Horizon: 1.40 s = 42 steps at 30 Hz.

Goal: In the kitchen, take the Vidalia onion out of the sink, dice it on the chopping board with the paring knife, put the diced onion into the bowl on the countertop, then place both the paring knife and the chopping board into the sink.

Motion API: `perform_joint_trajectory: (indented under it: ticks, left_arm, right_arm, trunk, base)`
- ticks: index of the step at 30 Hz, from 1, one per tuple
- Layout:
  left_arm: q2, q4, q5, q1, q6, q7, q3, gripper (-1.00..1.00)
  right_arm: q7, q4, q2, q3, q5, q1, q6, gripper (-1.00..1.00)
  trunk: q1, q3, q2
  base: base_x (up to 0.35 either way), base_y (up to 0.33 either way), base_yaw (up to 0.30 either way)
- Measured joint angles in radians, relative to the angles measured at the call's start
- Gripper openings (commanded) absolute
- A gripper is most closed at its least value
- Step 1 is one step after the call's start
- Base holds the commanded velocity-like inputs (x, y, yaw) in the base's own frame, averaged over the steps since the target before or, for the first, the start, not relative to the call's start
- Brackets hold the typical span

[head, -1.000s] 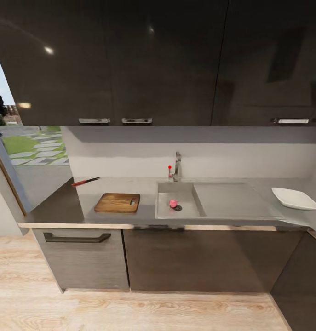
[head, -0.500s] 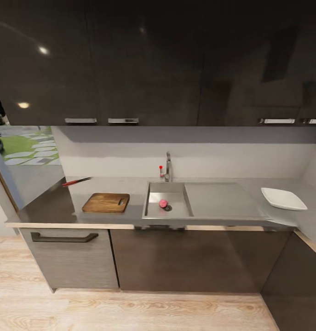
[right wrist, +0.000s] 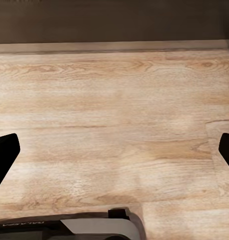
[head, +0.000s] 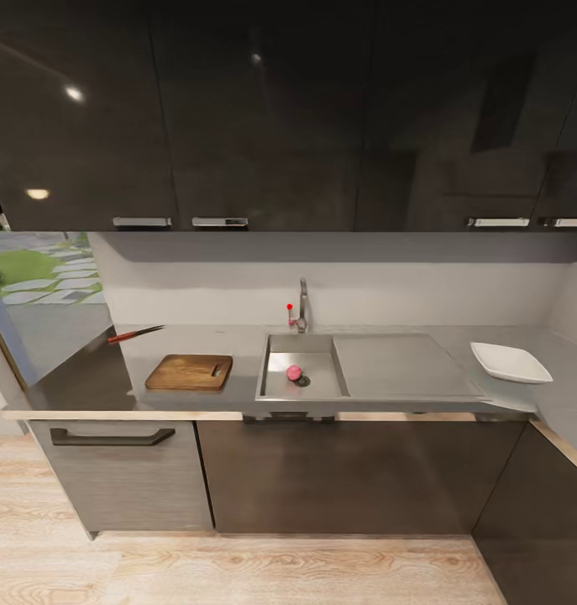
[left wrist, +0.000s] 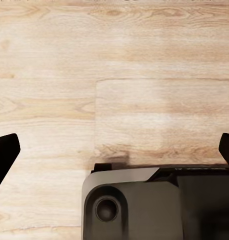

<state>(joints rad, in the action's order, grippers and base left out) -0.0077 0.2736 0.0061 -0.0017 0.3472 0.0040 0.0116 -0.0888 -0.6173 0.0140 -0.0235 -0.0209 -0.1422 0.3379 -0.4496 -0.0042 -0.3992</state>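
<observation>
Onion (head: 294, 372) in sink (head: 275, 388) by drain; both arms' fingers (left wrist: 4, 155) (right wrist: 4, 155) prob. wide apart, empty.

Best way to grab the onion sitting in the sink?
Come straight down from above and close across the round body of the Vidalia onion. It lies low in the sink basin beside the drain, so the walls likely block a side approach.
</observation>
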Motion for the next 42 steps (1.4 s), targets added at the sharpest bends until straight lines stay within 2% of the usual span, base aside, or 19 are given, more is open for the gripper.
perform_joint_trajectory:
  ticks: [2, 4, 7, 8, 9, 10, 12, 14, 15, 16, 18, 21, 27, 31, 33, 35, 37, 39, 42]
  left_arm:
    - [-0.001, 0.007, 0.000, -0.001, -0.003, 0.001, -0.001, 1.00]
    - [-0.011, 0.069, -0.001, -0.026, -0.042, 0.003, -0.001, 1.00]
    - [-0.023, 0.155, -0.005, -0.067, -0.182, 0.003, -0.001, 1.00]
    - [-0.028, 0.245, -0.004, -0.096, -0.339, 0.002, -0.001, 1.00]
    - [-0.033, 0.298, -0.004, -0.135, -0.415, 0.002, 0.000, 1.00]
    - [-0.036, 0.327, -0.004, -0.136, -0.454, 0.002, 0.000, 1.00]
    - [-0.050, 0.461, -0.004, -0.174, -0.608, 0.001, 0.002, 1.00]
    - [-0.057, 0.544, -0.005, -0.196, -0.689, 0.000, 0.005, 1.00]
    - [-0.067, 0.643, -0.004, -0.228, -0.817, 0.000, 0.029, 1.00]
    - [-0.073, 0.698, -0.004, -0.270, -0.868, 0.000, 0.050, 1.00]
    - [-0.077, 0.740, -0.005, -0.274, -0.913, 0.001, 0.073, 1.00]
    - [-0.086, 0.835, -0.004, -0.311, -0.994, 0.001, 0.119, 1.00]
    - [-0.108, 0.960, -0.004, -0.382, -1.123, 0.002, 0.176, 1.00]
    - [-0.120, 1.009, -0.004, -0.475, -1.229, 0.003, 0.219, 1.00]
    - [-0.126, 1.014, -0.003, -0.518, -1.257, 0.003, 0.227, 1.00]
    - [-0.134, 1.016, -0.002, -0.603, -1.298, 0.003, 0.234, 1.00]
    - [-0.141, 0.983, 0.002, -0.753, -1.330, 0.003, 0.239, 1.00]
    - [-0.145, 0.936, 0.004, -0.838, -1.336, 0.002, 0.240, 1.00]
    - [-0.151, 0.812, 0.009, -0.986, -1.340, 0.001, 0.240, 1.00]
  right_arm:
    - [0.000, 0.000, 0.000, 0.000, 0.000, 0.000, 0.000, 1.00]
    - [0.000, 0.000, 0.000, 0.000, 0.000, 0.000, 0.000, 1.00]
    - [0.000, 0.000, 0.000, 0.000, 0.000, 0.000, 0.000, 1.00]
    - [0.000, 0.000, 0.000, 0.000, 0.000, 0.000, 0.000, 1.00]
    - [0.000, 0.001, 0.000, 0.000, 0.000, 0.000, 0.000, 1.00]
    - [0.000, 0.001, 0.000, 0.000, 0.000, 0.000, 0.000, 1.00]
    - [0.000, 0.001, 0.000, 0.000, 0.000, 0.000, 0.000, 1.00]
    - [0.000, 0.001, 0.000, 0.000, 0.000, 0.000, 0.000, 1.00]
    - [0.000, 0.002, 0.000, 0.000, 0.000, 0.000, 0.000, 1.00]
    - [0.000, 0.002, -0.001, 0.001, 0.000, 0.000, 0.000, 1.00]
    - [0.000, 0.003, -0.001, 0.001, 0.000, 0.000, 0.000, 1.00]
    - [0.000, 0.008, -0.001, 0.001, 0.000, 0.000, 0.000, 1.00]
    - [0.000, 0.010, -0.002, 0.001, 0.000, 0.000, 0.000, 1.00]
    - [0.000, 0.011, -0.002, 0.001, 0.000, 0.000, 0.000, 1.00]
    - [0.000, 0.011, -0.002, 0.001, 0.000, 0.000, 0.000, 1.00]
    - [0.000, 0.011, -0.002, 0.001, 0.000, 0.000, 0.000, 1.00]
    - [0.000, 0.011, -0.002, 0.001, 0.000, 0.000, 0.000, 1.00]
    - [0.000, 0.011, -0.002, 0.001, 0.000, 0.000, 0.000, 1.00]
    - [0.000, 0.011, -0.002, 0.001, 0.000, 0.000, 0.000, 1.00]
  trunk:
    - [0.000, 0.000, 0.000]
    - [0.000, 0.000, 0.000]
    - [0.000, 0.000, 0.000]
    - [0.000, 0.000, 0.000]
    - [0.000, 0.000, 0.000]
    - [0.000, 0.000, 0.000]
    - [0.000, 0.000, 0.000]
    - [0.000, 0.000, 0.000]
    - [0.000, 0.000, 0.000]
    - [0.000, 0.000, 0.000]
    - [0.000, 0.000, 0.000]
    - [0.000, 0.000, 0.000]
    - [0.000, 0.000, 0.000]
    - [0.000, 0.000, 0.000]
    - [0.000, 0.000, 0.000]
    - [0.000, 0.000, 0.000]
    - [0.000, 0.000, 0.000]
    - [0.000, 0.000, 0.000]
    - [0.000, 0.000, 0.000]
  base:
    - [0.000, 0.000, -0.003]
    - [0.000, 0.000, -0.001]
    - [0.000, 0.000, 0.000]
    - [0.000, 0.000, 0.000]
    - [0.000, 0.000, 0.000]
    - [0.000, 0.000, 0.000]
    - [0.000, 0.000, 0.000]
    - [0.000, 0.000, 0.000]
    - [0.000, 0.000, 0.000]
    - [0.000, 0.000, 0.000]
    - [0.000, 0.000, 0.000]
    - [0.000, 0.000, 0.000]
    - [0.000, 0.000, 0.000]
    - [0.000, 0.000, 0.000]
    - [0.000, 0.000, 0.000]
    - [0.000, 0.000, 0.000]
    - [0.000, 0.000, 0.000]
    - [0.000, 0.000, 0.000]
    - [0.000, 0.000, 0.000]
